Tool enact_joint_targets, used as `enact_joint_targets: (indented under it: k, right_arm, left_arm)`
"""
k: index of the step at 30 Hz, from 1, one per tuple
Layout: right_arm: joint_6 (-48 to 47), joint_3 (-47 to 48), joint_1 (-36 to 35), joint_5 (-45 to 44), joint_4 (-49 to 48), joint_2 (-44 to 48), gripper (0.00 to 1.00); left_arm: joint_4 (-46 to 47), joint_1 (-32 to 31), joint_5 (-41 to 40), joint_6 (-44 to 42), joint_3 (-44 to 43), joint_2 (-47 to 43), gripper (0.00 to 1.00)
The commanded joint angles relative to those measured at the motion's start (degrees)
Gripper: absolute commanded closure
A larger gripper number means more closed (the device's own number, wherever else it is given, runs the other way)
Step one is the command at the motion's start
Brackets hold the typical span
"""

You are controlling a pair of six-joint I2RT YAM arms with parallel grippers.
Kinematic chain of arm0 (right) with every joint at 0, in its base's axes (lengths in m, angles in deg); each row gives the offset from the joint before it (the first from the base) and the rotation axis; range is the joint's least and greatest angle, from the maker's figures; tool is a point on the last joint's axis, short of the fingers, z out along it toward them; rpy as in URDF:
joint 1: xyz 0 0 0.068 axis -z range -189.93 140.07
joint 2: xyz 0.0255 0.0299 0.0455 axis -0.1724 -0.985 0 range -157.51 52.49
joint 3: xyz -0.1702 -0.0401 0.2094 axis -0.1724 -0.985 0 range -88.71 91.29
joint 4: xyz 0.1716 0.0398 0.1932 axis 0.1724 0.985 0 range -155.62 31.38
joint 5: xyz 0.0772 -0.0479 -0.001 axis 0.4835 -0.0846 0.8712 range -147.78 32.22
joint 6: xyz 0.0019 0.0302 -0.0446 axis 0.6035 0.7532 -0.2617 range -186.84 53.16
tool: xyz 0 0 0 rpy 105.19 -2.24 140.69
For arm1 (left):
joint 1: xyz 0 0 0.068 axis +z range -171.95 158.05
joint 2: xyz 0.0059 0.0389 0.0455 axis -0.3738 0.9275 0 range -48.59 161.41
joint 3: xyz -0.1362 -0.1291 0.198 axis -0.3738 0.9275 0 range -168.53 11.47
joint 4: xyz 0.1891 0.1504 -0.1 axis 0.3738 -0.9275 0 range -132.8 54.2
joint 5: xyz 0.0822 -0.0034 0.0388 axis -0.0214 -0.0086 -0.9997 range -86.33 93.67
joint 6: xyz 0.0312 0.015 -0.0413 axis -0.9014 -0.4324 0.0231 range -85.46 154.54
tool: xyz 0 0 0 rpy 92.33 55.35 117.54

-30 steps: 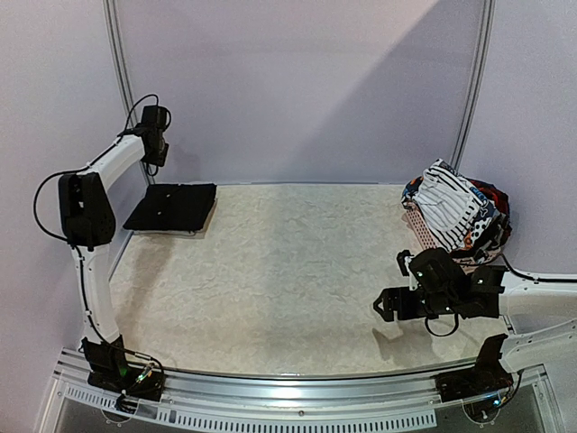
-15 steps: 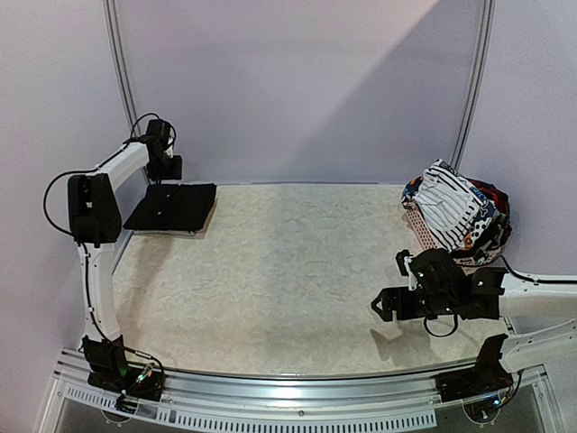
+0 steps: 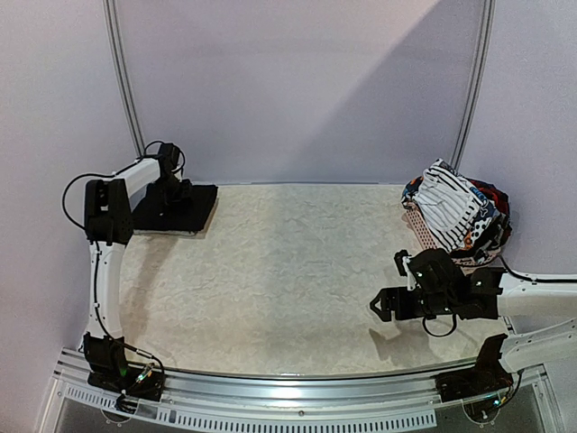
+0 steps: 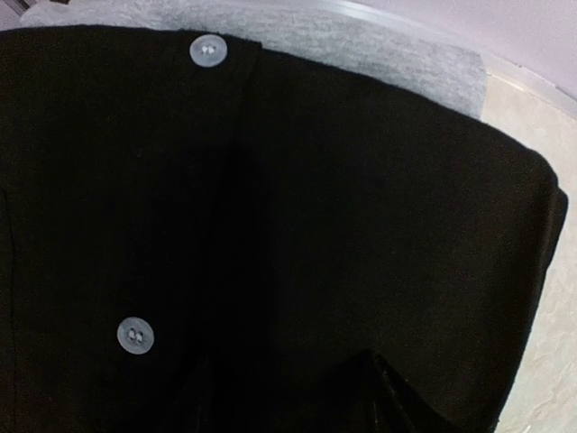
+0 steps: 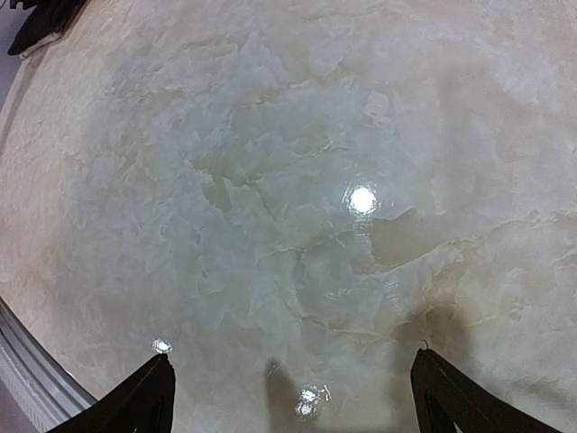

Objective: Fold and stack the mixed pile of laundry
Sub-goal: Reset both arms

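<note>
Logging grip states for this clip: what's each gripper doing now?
Left gripper: part open, at the black garment.
Right gripper: open, holding nothing, over the table.

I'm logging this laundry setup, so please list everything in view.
black garment: one, black, folded at table's far left
grey garment: one, grey, under the black garment
buttons: two, pale, on the black garment
laundry pile: one, striped white and mixed colours, in the basket
basket: one, pink, table's far right
table: one, marbled beige, under everything
left arm: one, white-black, over the black garment
right arm: one, white-black, above bare table, jaws open
</note>
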Motion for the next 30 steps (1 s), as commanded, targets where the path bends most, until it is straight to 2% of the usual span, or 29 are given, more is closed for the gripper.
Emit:
enact_joint_targets:
  k: [1,11,19,21,24,25,26,30]
  right_arm:
    - [-0.6,-0.7,-0.2,0.2,-0.1,0.5,0.09]
    - [-1.6,1.6,-0.2,-0.3,1.7,1.7,0.09]
    - [-4.1,6.6,-0.2,-1.3,4.8,2.0,0.07]
    - [-5.0,7.9,-0.2,-1.4,5.6,2.2,0.07]
    - [-6.1,9.9,-0.2,-1.2,6.3,2.7,0.04]
    - [-6.4,10.5,-0.2,-1.0,6.3,2.8,0.03]
    - [-7.0,11.3,-0.1,-0.7,6.2,2.9,0.03]
    - [-8.5,12.6,-0.2,-0.3,5.3,4.3,0.01]
  left_arm:
    - [-1.3,0.5,3.7,1.8,-1.3,2.3,0.43]
    - [0.5,-0.4,1.1,0.0,1.9,-8.9,0.42]
    - [2.7,-3.6,-4.2,-2.8,10.5,-23.3,0.33]
    - [4.6,-4.9,-5.4,-2.4,14.8,-28.5,0.29]
    - [8.4,-7.2,-8.7,-2.0,22.7,-36.7,0.17]
    - [9.0,-8.1,-10.3,-1.9,24.9,-39.4,0.05]
    - [9.3,-9.0,-11.4,-1.6,27.5,-42.5,0.01]
    - [9.6,-13.3,-15.0,-0.7,34.6,-51.3,0.00]
